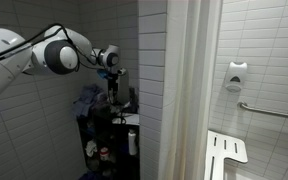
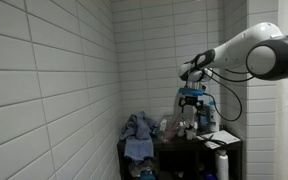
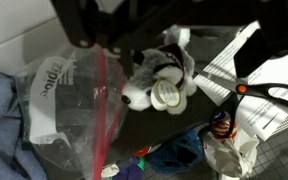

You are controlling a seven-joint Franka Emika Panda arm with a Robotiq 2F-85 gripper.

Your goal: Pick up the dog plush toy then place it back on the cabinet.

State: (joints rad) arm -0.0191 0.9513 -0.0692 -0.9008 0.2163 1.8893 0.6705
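Note:
The dog plush toy [image 3: 160,78], grey and white with a dark red collar and a round tag, lies on the dark top of the black cabinet [image 1: 110,130]. The cabinet also shows in an exterior view [image 2: 184,150]. My gripper [image 3: 174,45] comes in from the top of the wrist view. Its dark fingers are spread wide, one on each side of the toy and apart from it, so it is open. In both exterior views the gripper [image 1: 114,88] [image 2: 192,103] hangs well above the cabinet top. The toy is hard to make out there.
On the cabinet top are a clear zip bag with a red stripe [image 3: 69,100], a blue cloth [image 2: 138,130], printed papers [image 3: 234,80] and black and orange scissors [image 3: 276,92]. Tiled walls stand close behind and beside the cabinet. A white slatted seat [image 1: 226,152] is beyond the curtain.

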